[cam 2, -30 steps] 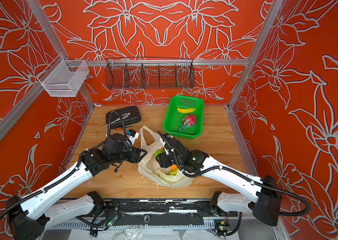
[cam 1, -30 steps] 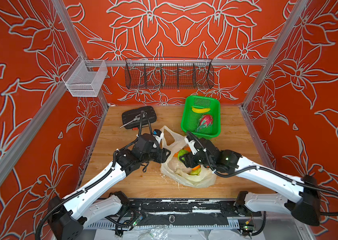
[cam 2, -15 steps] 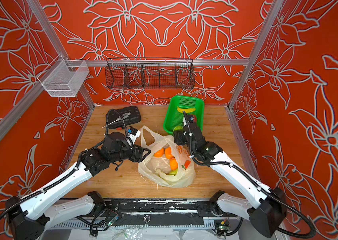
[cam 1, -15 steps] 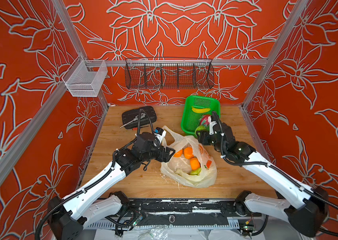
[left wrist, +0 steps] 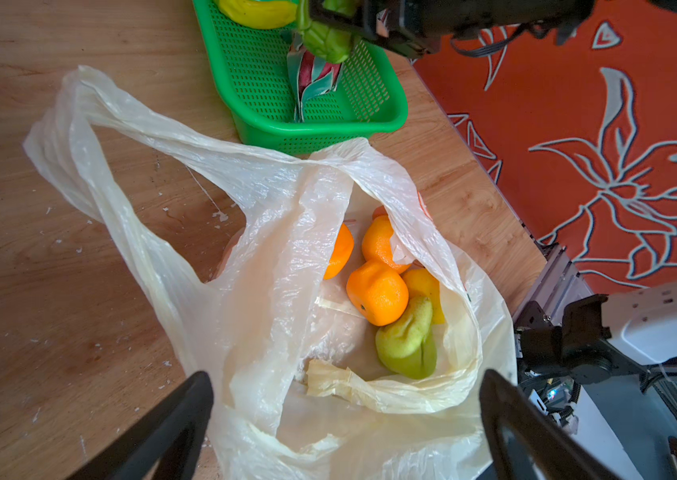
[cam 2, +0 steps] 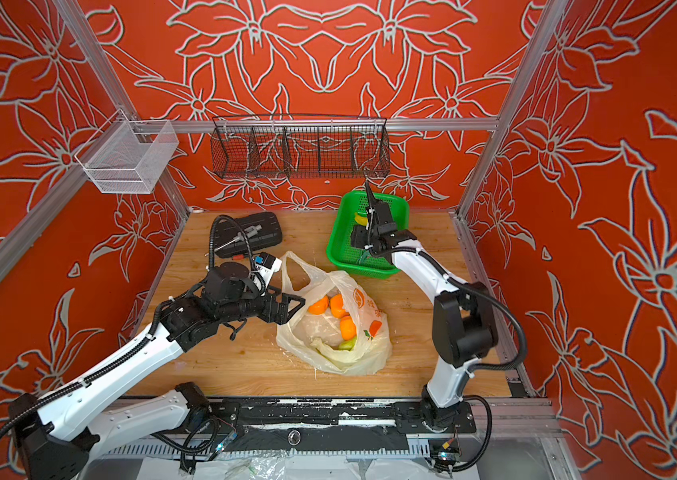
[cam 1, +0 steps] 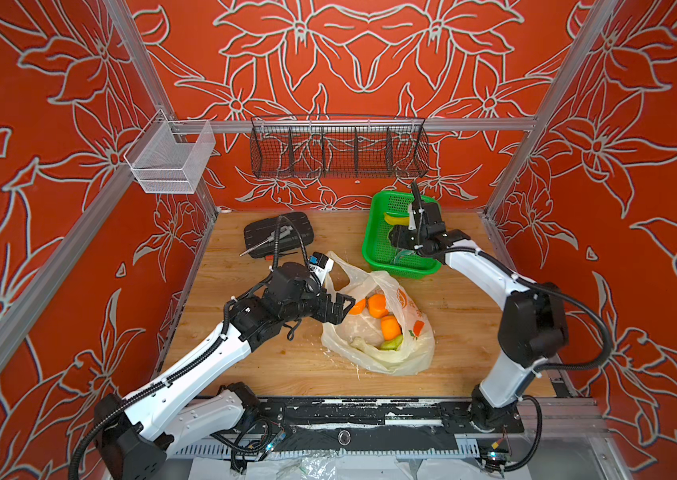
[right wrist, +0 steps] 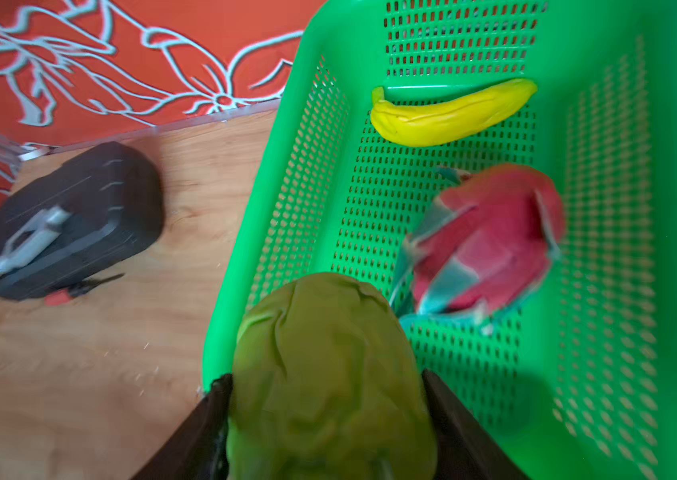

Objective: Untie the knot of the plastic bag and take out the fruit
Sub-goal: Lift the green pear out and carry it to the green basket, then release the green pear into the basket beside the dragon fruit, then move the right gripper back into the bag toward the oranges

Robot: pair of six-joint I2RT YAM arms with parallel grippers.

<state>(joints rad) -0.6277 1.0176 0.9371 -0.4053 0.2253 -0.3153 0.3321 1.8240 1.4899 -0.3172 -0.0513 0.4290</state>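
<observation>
Clamping a green fruit (right wrist: 328,353), the right gripper (right wrist: 330,432) is arriving over the green basket (right wrist: 619,208) from the plastic bag (left wrist: 270,270) — one more out — while the left gripper (left wrist: 347,386) is opening, empty.

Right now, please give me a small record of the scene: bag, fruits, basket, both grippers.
Bag: thin pale translucent plastic bag, untied, mouth open
In bag: three oranges, one yellow fruit, one yellow-green fruit
Basket: green perforated plastic basket, holding yellow banana and pink dragon fruit
Left gripper: open, at bag mouth
Right gripper: shut on wrinkled green fruit, over basket
</observation>
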